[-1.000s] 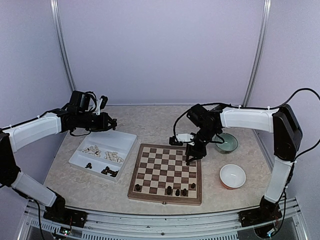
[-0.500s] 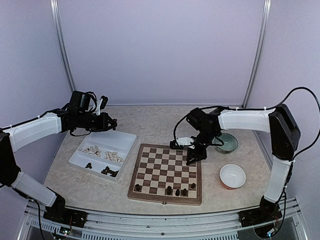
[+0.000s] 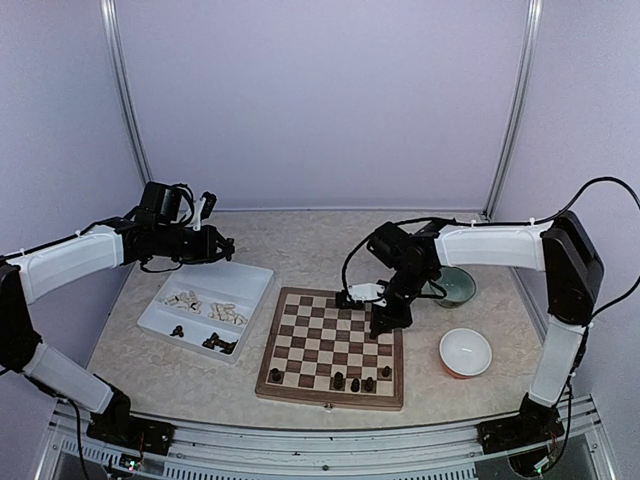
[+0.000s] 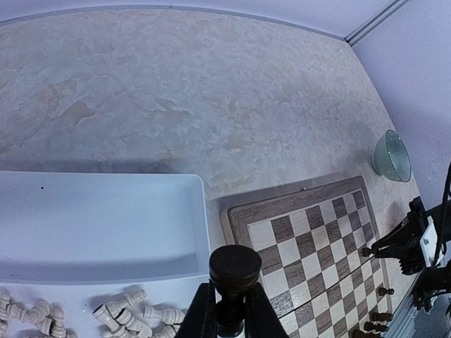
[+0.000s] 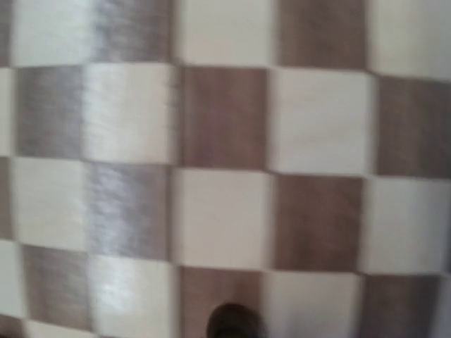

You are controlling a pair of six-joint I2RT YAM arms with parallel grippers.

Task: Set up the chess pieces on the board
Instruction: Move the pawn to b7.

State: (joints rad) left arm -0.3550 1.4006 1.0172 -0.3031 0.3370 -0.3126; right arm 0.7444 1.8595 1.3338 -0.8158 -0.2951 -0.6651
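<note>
The board (image 3: 333, 345) lies mid-table, with several dark chess pieces (image 3: 355, 383) standing along its near edge. My left gripper (image 3: 225, 245) is shut on a dark chess piece (image 4: 235, 271) and holds it above the white tray's far right corner. My right gripper (image 3: 385, 320) hangs low over the board's far right squares. A dark piece top (image 5: 235, 322) shows at the bottom of the blurred right wrist view, where the fingers are out of frame. The left wrist view shows a small dark piece (image 4: 366, 251) at that gripper's tip.
A white tray (image 3: 252, 276) left of the board holds cream pieces (image 3: 210, 305) and dark pieces (image 3: 215, 342). A green bowl (image 3: 455, 287) and a white bowl (image 3: 465, 352) stand to the right of the board. The walls are close on all sides.
My right gripper has moved slightly nearer over the board's far right squares. The left arm has not moved.
</note>
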